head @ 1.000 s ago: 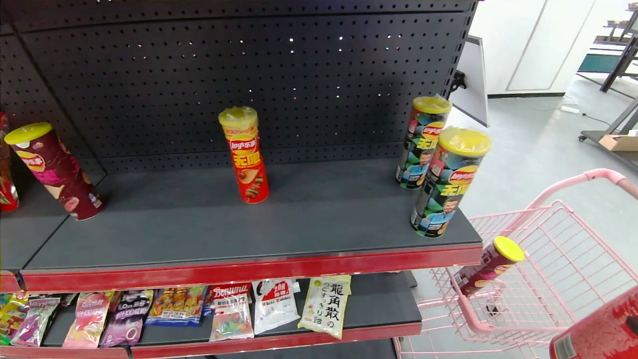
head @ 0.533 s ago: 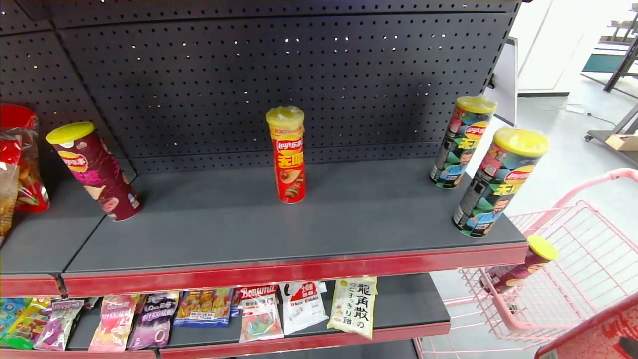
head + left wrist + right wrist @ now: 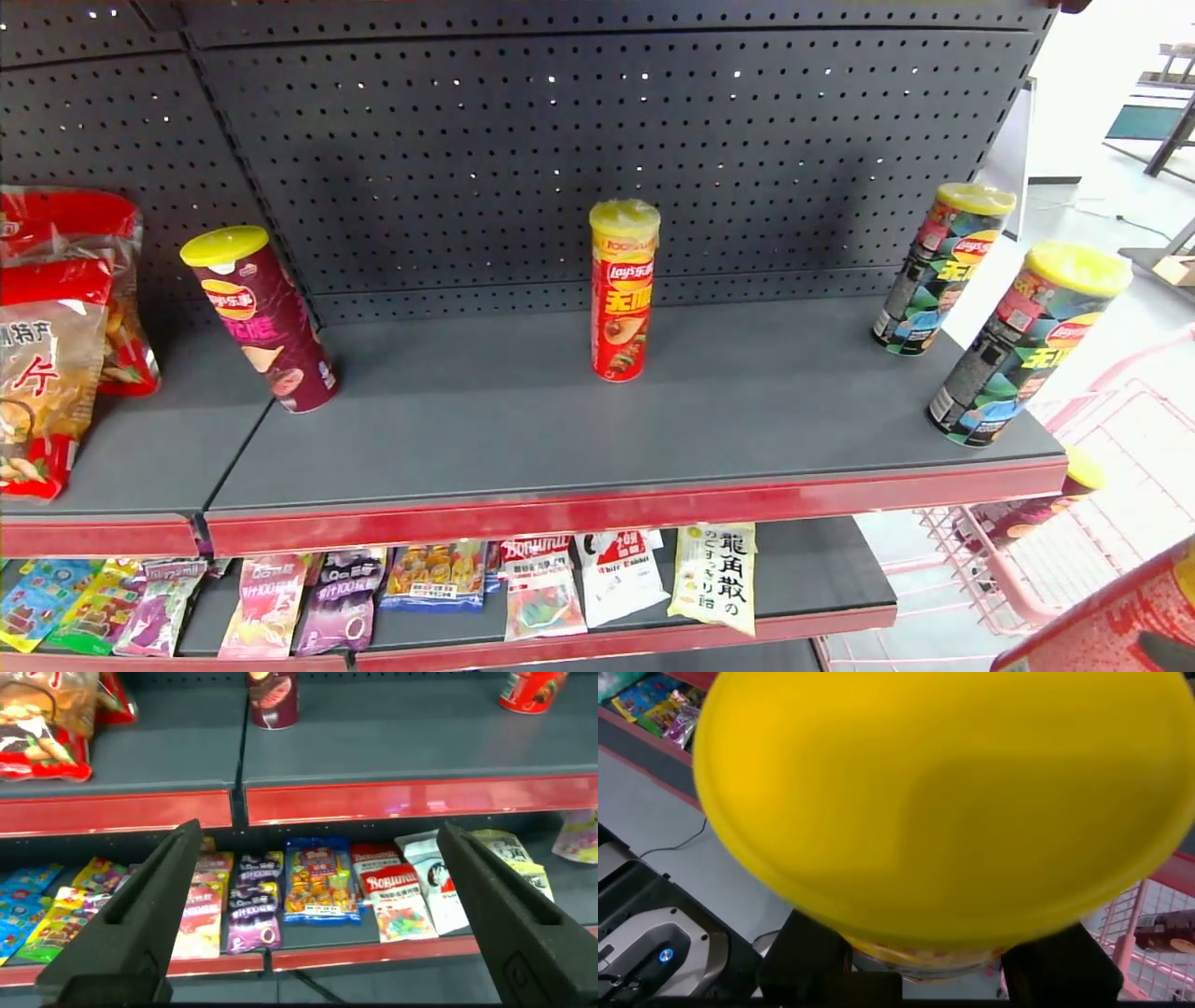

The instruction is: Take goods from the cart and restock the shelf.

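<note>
A red chip can (image 3: pixel 1111 616) with a yellow lid (image 3: pixel 943 793) is at the lower right, low beside the shelf, and my right gripper (image 3: pixel 924 961) is shut on it. The dark shelf (image 3: pixel 607 429) carries a maroon can (image 3: pixel 261 317) at its left, a red can (image 3: pixel 621 289) in the middle, and two black-and-green cans (image 3: pixel 943 271) (image 3: pixel 1027 345) at its right end. Beside that end stands the pink cart (image 3: pixel 1120 485) with another maroon can (image 3: pixel 1036 509) lying in it. My left gripper (image 3: pixel 318 915) hangs open before the lower shelf, with nothing between its fingers.
Snack bags (image 3: pixel 56 327) stand on the neighbouring shelf section at the left. Candy packets (image 3: pixel 467 588) line the lower shelf (image 3: pixel 402 803). A perforated back panel (image 3: pixel 597 159) closes off the rear. Bare shelf surface lies on both sides of the middle red can.
The head camera has swung left, so shelf and cart sit further right in the picture. The held red can stays in the lower right corner.
</note>
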{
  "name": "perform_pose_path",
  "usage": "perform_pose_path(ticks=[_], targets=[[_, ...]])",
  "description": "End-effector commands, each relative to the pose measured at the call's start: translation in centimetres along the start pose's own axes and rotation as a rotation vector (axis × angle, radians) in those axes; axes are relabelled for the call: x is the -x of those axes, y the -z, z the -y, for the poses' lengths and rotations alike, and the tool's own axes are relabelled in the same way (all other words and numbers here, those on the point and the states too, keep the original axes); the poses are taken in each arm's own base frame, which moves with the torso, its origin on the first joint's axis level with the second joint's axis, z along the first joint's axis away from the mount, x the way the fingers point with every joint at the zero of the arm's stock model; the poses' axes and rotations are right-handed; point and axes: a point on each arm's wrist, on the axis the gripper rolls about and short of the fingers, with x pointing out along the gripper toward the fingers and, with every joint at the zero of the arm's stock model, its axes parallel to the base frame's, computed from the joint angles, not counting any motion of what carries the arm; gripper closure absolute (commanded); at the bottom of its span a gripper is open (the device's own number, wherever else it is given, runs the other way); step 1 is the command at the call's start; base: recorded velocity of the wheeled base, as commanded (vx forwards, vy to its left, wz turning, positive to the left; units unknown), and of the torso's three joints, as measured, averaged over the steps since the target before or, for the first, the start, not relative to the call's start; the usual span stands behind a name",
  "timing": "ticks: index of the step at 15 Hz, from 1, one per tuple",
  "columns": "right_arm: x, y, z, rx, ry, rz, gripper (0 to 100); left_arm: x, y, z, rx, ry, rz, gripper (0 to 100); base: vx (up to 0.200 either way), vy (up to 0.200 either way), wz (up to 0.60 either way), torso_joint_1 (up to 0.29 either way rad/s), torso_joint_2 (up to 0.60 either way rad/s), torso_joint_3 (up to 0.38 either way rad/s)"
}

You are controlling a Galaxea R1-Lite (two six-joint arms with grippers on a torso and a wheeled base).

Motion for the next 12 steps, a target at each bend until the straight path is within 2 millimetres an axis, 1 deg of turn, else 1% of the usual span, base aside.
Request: perform_pose_path(ticks=[1, 4, 10, 12], targets=[[-0.08, 0.06, 0.01, -0.001, -0.001, -0.005, 100, -0.01, 0.00, 0.00, 0.000, 0.001, -0.001, 0, 0.000, 0.000, 0.00, 0.000, 0.00, 0.000], [-0.07, 0.11, 0.00, -0.001, -0.001, -0.005, 100, -0.01, 0.02, 0.00, 0.000, 0.000, -0.002, 0, 0.000, 0.000, 0.00, 0.000, 0.00, 0.000], [-0.16, 0.27, 0.00, -0.003, -0.002, -0.013, 100, -0.01, 0.00, 0.00, 0.003, 0.001, -0.001, 0, 0.200, 0.000, 0.00, 0.003, 0.00, 0.001], [-0.06, 0.32, -0.03, -0.002, -0.001, -0.008, 100, -0.01, 0.00, 0.00, 0.004, 0.000, -0.001, 0, 0.000, 0.000, 0.00, 0.000, 0.00, 0.000]])
